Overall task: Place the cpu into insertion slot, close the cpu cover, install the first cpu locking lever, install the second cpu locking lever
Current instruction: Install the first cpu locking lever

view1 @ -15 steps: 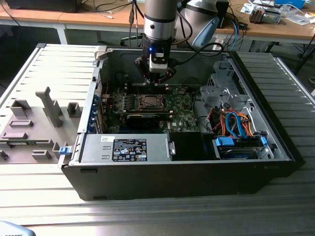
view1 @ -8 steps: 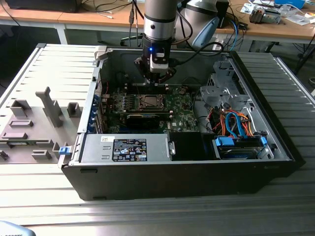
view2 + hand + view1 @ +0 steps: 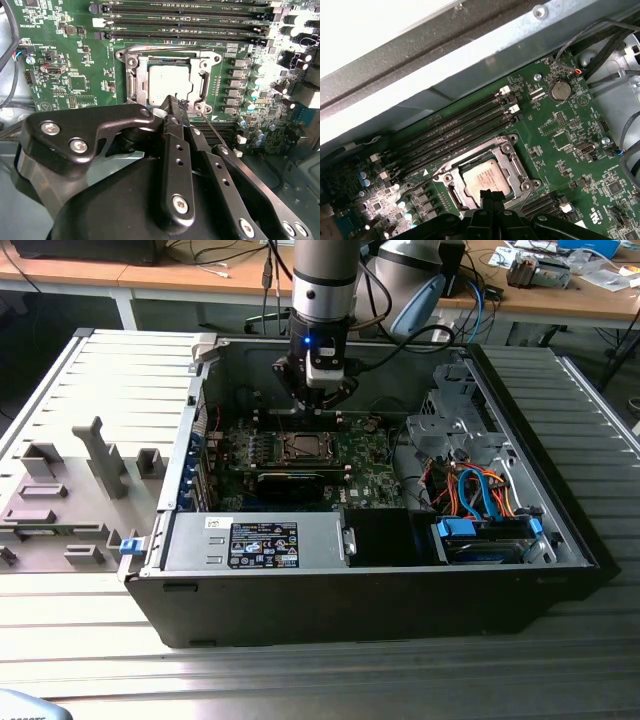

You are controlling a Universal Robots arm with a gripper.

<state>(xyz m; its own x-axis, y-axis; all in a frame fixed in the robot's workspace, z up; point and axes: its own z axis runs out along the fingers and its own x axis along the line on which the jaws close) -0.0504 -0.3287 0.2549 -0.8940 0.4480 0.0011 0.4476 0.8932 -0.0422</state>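
In both wrist views the cpu [image 3: 167,82] [image 3: 482,176], a dull silver square, lies in the insertion slot [image 3: 300,447] on the green board. The cpu cover [image 3: 134,75] [image 3: 517,166], a silver frame, lies flat around it. My gripper [image 3: 172,105] [image 3: 491,196] is shut with nothing between its fingers. Its tip hovers at the socket's edge, by a corner screw. A thin lever rod [image 3: 216,134] runs slanted away from that corner. In the exterior view the gripper [image 3: 318,400] hangs inside the open case, just behind the socket.
Long black memory slots [image 3: 185,22] lie beside the socket. A black card [image 3: 290,483] and a labelled box [image 3: 262,543] sit in front of it. A drive cage with orange and blue cables [image 3: 470,490] stands at the exterior view's right, a grey fixture tray [image 3: 60,500] at its left.
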